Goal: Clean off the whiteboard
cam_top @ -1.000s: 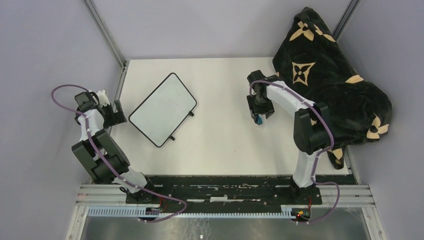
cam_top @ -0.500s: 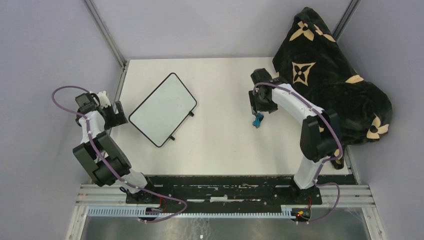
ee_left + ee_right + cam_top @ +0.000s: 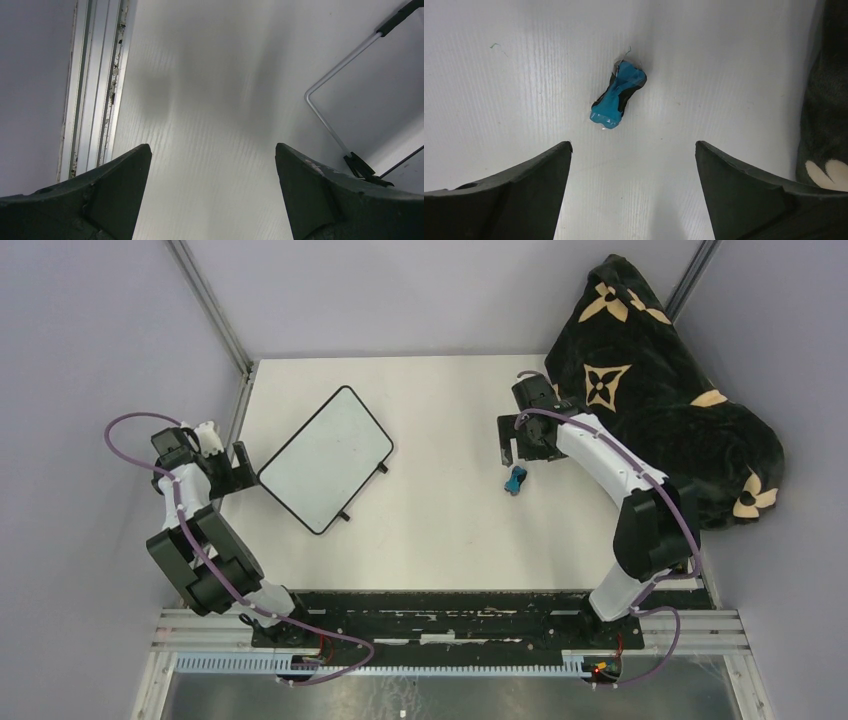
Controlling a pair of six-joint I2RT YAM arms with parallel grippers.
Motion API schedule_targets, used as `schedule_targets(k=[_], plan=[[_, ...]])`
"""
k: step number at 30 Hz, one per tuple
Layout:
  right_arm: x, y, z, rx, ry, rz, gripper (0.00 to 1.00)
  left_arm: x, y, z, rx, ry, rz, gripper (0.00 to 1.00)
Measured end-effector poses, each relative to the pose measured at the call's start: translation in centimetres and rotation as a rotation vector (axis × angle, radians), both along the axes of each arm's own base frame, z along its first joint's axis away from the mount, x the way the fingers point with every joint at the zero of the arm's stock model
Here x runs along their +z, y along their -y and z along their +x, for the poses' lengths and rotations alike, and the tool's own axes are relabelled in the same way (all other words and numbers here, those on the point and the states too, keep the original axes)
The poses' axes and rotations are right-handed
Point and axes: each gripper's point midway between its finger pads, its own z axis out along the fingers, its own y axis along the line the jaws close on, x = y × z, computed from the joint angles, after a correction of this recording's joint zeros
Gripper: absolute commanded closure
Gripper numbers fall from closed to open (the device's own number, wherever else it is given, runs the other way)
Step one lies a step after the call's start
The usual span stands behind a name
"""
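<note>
Whiteboard (image 3: 325, 458): found flat on the left half of the counter (image 3: 440, 530); judged light, stiff, slick-faced, best taken by its thin black frame. Left tool (image 3: 211, 150) spread wide, empty, at the counter's left edge; right tool (image 3: 633, 147) wide too, empty, above a small blue piece (image 3: 617, 101) on the counter's right half.

Plain pale lilac-grey walls (image 3: 430, 290) stand around me, with slanting aluminium posts (image 3: 210, 305) at the far corners. Under me lies a white, faintly ribbed table (image 3: 440, 530), evenly lit with only soft shadows. A black blanket (image 3: 660, 390) with tan flower marks is heaped at its far right, and a metal rail (image 3: 720, 628) runs along the near edge.
</note>
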Motion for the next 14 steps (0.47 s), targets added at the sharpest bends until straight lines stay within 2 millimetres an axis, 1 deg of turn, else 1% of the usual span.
schedule_targets(k=[5, 12, 14], plan=[[1.3, -0.2, 0.4, 0.007, 0.047, 0.022, 0.0, 0.3, 0.0, 0.0, 0.0, 0.008, 0.005, 0.01], [1.6, -0.3, 0.5, 0.001, 0.059, 0.026, 0.0, 0.4, 0.1, 0.0, -0.003, 0.012, 0.002, 0.01], [1.8, -0.4, 0.8, 0.001, 0.082, 0.036, 0.0, 0.5, 0.2, 0.0, -0.004, 0.014, 0.002, 0.01]])
